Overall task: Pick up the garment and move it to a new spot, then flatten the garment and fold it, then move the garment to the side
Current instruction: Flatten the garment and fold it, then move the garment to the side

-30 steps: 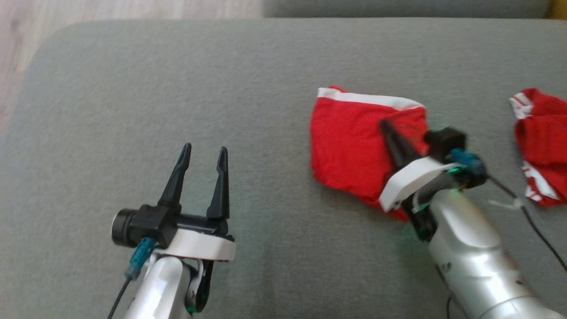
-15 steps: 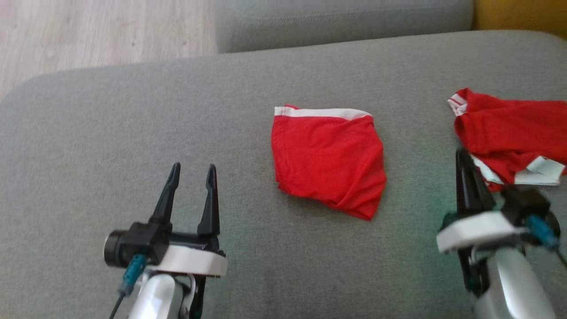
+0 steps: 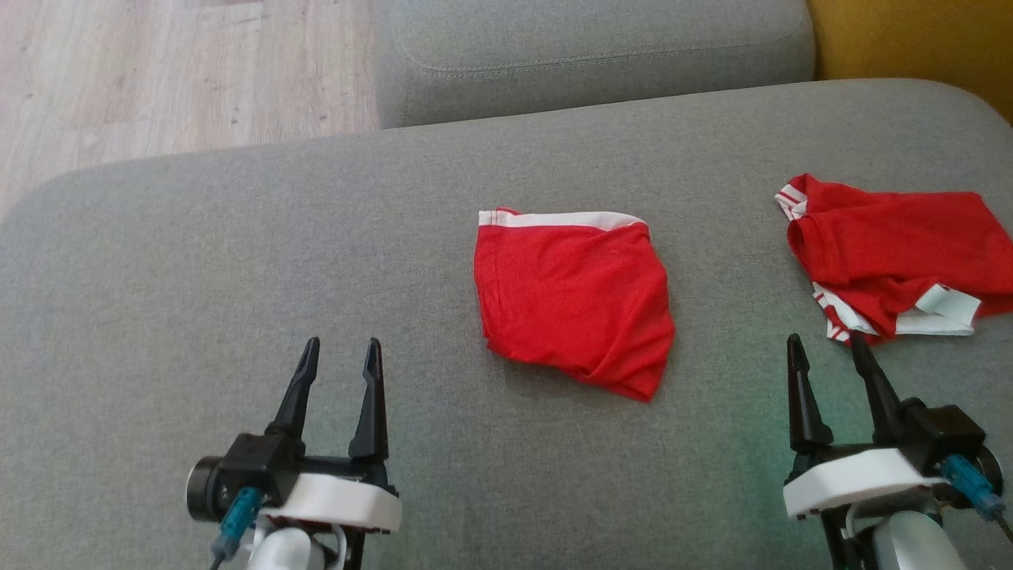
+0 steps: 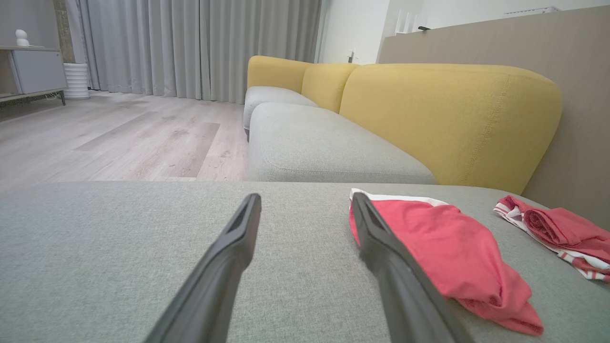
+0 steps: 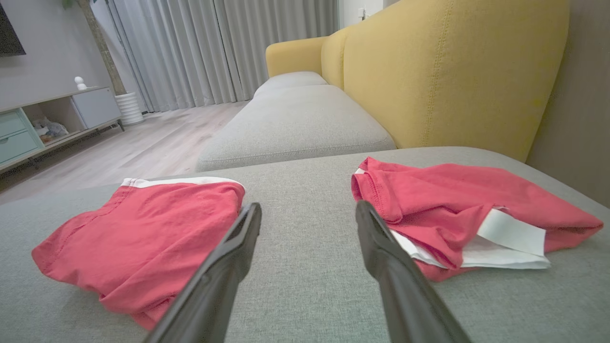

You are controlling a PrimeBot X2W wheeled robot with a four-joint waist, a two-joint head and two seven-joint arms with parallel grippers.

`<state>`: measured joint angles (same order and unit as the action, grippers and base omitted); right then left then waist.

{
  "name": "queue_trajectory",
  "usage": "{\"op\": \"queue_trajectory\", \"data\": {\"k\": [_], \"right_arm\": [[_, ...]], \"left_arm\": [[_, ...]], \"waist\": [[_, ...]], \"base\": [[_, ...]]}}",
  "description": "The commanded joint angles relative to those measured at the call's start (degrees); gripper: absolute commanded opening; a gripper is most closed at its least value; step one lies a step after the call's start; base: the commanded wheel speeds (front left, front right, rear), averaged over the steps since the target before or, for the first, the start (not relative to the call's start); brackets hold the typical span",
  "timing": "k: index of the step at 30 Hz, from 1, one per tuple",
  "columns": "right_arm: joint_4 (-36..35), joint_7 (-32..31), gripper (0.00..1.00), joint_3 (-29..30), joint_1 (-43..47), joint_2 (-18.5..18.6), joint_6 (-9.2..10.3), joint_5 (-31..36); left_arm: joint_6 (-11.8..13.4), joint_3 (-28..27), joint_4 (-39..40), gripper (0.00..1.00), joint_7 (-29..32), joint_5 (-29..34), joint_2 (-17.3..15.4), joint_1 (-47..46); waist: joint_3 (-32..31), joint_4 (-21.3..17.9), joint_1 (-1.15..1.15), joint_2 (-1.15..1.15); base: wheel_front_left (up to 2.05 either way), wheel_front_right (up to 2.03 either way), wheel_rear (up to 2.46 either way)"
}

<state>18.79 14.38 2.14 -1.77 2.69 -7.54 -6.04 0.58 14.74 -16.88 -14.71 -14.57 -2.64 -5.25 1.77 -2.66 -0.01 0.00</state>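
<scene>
The garment [image 3: 570, 301], red with a white band along its far edge, lies folded in a compact square on the grey sofa seat [image 3: 198, 261]. It rests free, with nothing touching it. My left gripper [image 3: 340, 342] hovers open at the lower left, well to the left of it. In the left wrist view the garment [image 4: 452, 247] lies just right of the open left gripper [image 4: 305, 200]. My right gripper [image 3: 825, 339] is open at the lower right, apart from the cloth. The right wrist view has the garment [image 5: 143, 228] left of the open right gripper [image 5: 307, 205].
A second red garment [image 3: 894, 245] with white trim lies crumpled at the seat's right, just beyond my right gripper; it also shows as a red heap [image 5: 452, 200]. A yellow backrest [image 3: 910, 39] borders the right. Another grey cushion [image 3: 593, 55] and wooden floor [image 3: 158, 71] lie beyond.
My right gripper left the folded garment, drew back to the lower right and opened. The head camera shifted too. The left gripper kept its open pose.
</scene>
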Motion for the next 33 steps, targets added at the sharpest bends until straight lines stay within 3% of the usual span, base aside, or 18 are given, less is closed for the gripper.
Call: {"op": "queue_trajectory", "data": {"k": [1,9,17,23,26,33], "right_arm": [[-2.25,0.31,1.00,-1.69,-1.20,0.20,0.05,-0.30],[-2.88,-0.63,1.00,-1.22,-2.07,0.20,0.05,-1.02],[-1.53,-5.02,1.00,-3.41,-9.05,0.19,0.05,-3.24],[4.92,-10.14,1.00,-7.03,-15.49,0.19,0.05,-6.62],[11.47,-13.04,1.00,-8.43,-19.00,0.19,0.05,-8.77],[21.21,-15.18,1.00,-12.00,-23.91,0.19,0.05,-10.02]], "left_arm": [[0.21,-2.18,1.51,1.00,-0.29,0.09,-0.24,-1.13],[-0.25,-1.93,1.76,1.00,-0.29,0.87,-0.24,-2.05],[-0.71,-0.80,2.43,1.00,-0.29,1.46,-0.24,-5.11],[-1.03,0.01,1.93,1.00,-0.29,1.27,-0.24,-7.42],[-1.02,0.80,1.77,1.00,-0.29,0.81,-0.24,-8.56],[-0.80,1.47,1.53,1.00,-0.29,0.47,-0.24,-9.99]], "waist": [[-0.15,-0.04,0.01,0.00],[1.27,0.96,0.01,0.00],[6.77,3.35,0.01,0.00],[9.67,5.78,0.01,0.00],[10.95,7.30,0.01,0.00],[12.28,8.85,0.01,0.00]], "base": [[0.00,0.00,0.00],[0.00,0.00,0.00],[0.00,0.00,0.00],[0.00,0.00,0.00],[0.00,0.00,0.00],[0.00,0.00,0.00]]}}
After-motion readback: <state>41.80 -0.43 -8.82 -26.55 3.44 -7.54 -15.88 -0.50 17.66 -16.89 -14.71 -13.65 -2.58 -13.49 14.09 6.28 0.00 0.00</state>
